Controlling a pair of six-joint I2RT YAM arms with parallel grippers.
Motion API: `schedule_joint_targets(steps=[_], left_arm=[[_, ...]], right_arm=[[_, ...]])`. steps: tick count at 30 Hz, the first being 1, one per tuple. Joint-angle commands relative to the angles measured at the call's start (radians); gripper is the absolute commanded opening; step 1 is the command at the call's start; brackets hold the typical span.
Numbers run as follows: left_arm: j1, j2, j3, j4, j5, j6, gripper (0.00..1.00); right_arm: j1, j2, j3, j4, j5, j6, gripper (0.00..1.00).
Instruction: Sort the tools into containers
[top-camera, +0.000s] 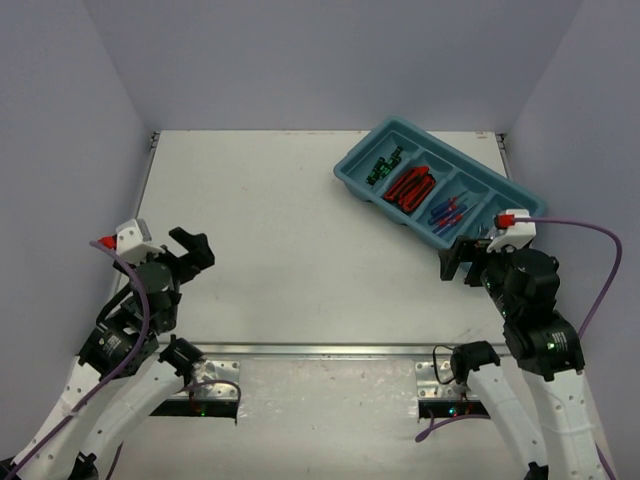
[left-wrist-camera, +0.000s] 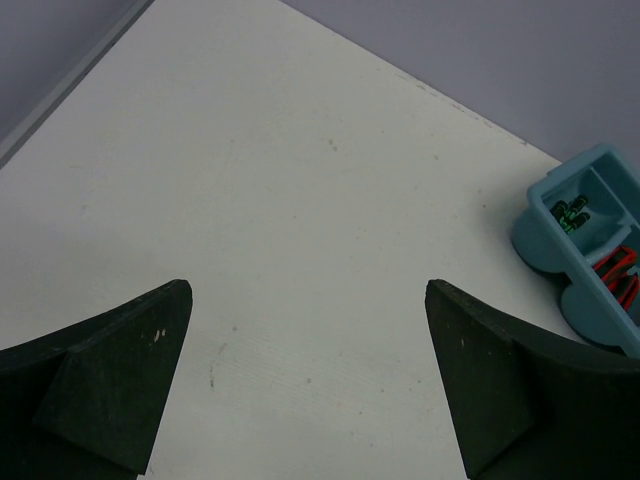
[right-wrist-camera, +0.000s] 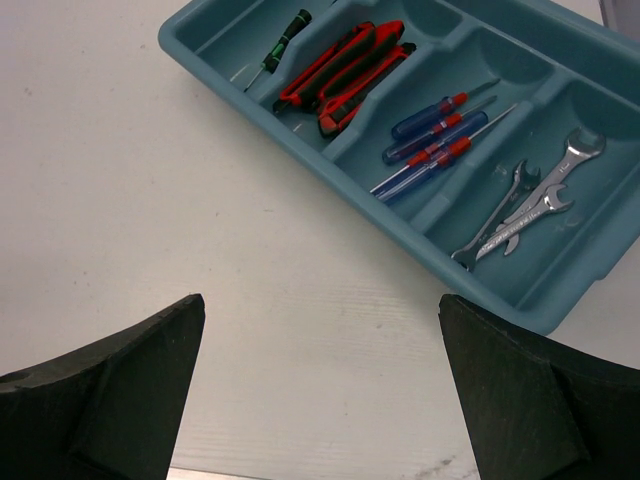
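The teal tray (top-camera: 352, 166) lies at the back right with four compartments. From left to right they hold black-and-green screwdrivers (top-camera: 383, 166), red-and-black knives (top-camera: 410, 186), blue-and-red screwdrivers (top-camera: 447, 211) and silver wrenches (right-wrist-camera: 525, 205). The right wrist view shows the tray (right-wrist-camera: 420, 235), one green screwdriver (right-wrist-camera: 280, 45), the knives (right-wrist-camera: 345, 75) and the blue screwdrivers (right-wrist-camera: 440, 130). My right gripper (top-camera: 460, 258) (right-wrist-camera: 320, 300) is open and empty over bare table, just near of the tray. My left gripper (top-camera: 192, 250) (left-wrist-camera: 308, 290) is open and empty at the near left, far from the tray (left-wrist-camera: 570, 250).
White table top between grey-lilac walls. A metal rail (top-camera: 330, 350) runs along the near edge by the arm bases. No loose tool shows on the table.
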Motion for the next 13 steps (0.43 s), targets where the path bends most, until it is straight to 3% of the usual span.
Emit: schedule_joint_targets(steps=[1, 13], left_arm=[[0.005, -0.017, -0.014, 0.078, 0.015, 0.037, 1.00], [0.006, 0.006, -0.048, 0.163, 0.028, 0.104, 1.00]], right_arm=[[0.005, 0.002, 0.013, 0.061, 0.023, -0.012, 0.99], [0.005, 0.058, 0.026, 0.077, 0.047, -0.010, 0.99]])
